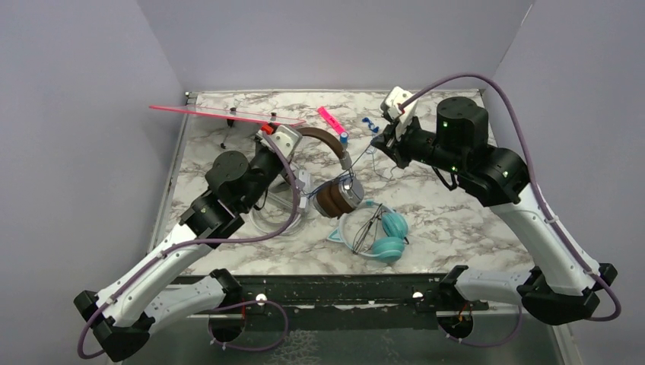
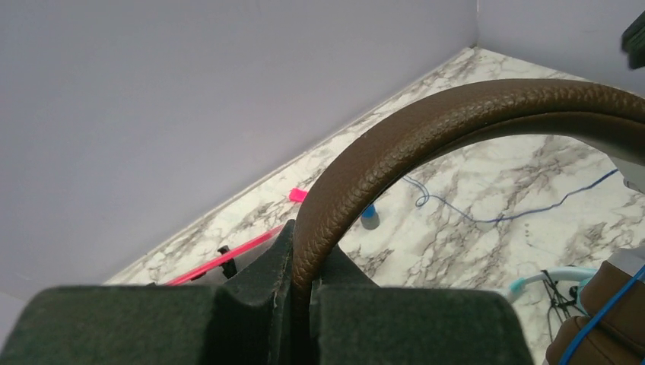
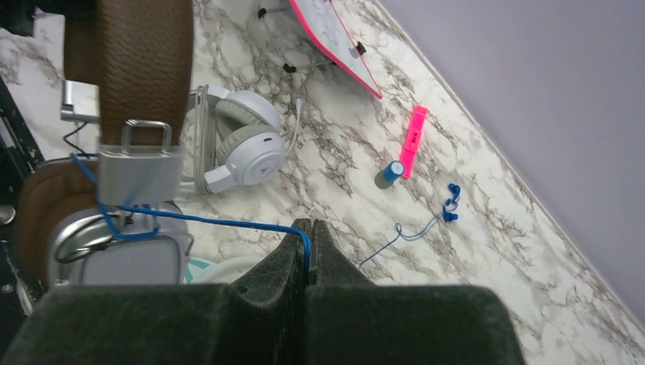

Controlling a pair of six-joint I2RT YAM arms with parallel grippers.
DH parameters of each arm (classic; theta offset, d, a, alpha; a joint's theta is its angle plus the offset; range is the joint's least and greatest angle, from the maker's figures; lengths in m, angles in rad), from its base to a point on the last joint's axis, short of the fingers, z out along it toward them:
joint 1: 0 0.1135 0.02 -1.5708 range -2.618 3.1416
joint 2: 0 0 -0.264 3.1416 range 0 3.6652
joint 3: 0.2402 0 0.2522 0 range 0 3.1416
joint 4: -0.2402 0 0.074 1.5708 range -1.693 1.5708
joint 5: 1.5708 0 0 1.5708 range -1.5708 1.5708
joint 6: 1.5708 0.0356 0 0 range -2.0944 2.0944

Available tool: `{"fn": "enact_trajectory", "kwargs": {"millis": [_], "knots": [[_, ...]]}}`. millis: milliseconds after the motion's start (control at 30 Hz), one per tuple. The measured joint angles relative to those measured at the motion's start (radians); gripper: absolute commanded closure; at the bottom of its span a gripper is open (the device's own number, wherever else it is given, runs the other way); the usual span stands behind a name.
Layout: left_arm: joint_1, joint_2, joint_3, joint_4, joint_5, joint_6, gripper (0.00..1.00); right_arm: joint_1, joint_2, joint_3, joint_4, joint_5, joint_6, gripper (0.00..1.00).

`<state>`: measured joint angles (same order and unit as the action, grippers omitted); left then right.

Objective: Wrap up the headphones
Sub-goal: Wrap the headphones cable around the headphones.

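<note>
Brown headphones (image 1: 335, 196) front and centre: we see the left gripper (image 2: 300, 285) clamped on their headband (image 2: 426, 122), and the right gripper (image 3: 308, 237) pinching their blue cord (image 3: 205, 219) beyond them to the right. White-grey headphones (image 3: 243, 148) lie just left of them, teal headphones (image 1: 388, 247) just right, nearer us.
</note>
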<state>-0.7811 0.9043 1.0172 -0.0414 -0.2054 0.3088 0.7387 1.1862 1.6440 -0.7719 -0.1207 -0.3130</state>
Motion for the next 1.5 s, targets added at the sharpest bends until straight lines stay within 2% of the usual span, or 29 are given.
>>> {"fn": "enact_trajectory", "kwargs": {"millis": [233, 367, 467, 600, 733, 933, 1100, 1333, 1500], "knots": [[0.001, -0.071, 0.000, -0.041, 0.011, -0.155, 1.00, -0.087, -0.039, -0.156, 0.137, -0.140, 0.010, 0.99], [0.001, -0.072, 0.000, -0.059, 0.017, -0.296, 1.00, -0.219, -0.054, -0.236, 0.228, -0.374, 0.048, 0.99], [0.003, -0.063, 0.000, -0.054, 0.042, -0.431, 1.00, -0.317, -0.032, -0.279, 0.318, -0.585, 0.106, 0.95], [0.004, -0.024, 0.000, -0.010, 0.079, -0.625, 1.00, -0.386, 0.012, -0.426, 0.607, -0.843, 0.315, 0.92], [0.004, 0.031, 0.001, 0.088, 0.113, -0.786, 1.00, -0.393, 0.096, -0.557, 0.937, -0.964, 0.597, 0.89], [0.004, 0.119, 0.035, 0.201, 0.105, -0.927, 1.00, -0.385, 0.161, -0.667, 1.321, -0.981, 0.963, 0.89], [0.004, 0.167, 0.105, 0.241, 0.042, -0.972, 1.00, -0.344, 0.169, -0.731, 1.588, -0.939, 1.144, 0.87], [0.003, 0.185, 0.208, 0.277, -0.068, -0.945, 1.00, -0.280, 0.212, -0.773, 1.748, -0.860, 1.207, 0.84], [0.003, 0.189, 0.257, 0.293, -0.184, -0.896, 1.00, -0.237, 0.272, -0.783, 1.843, -0.821, 1.241, 0.91]]}}
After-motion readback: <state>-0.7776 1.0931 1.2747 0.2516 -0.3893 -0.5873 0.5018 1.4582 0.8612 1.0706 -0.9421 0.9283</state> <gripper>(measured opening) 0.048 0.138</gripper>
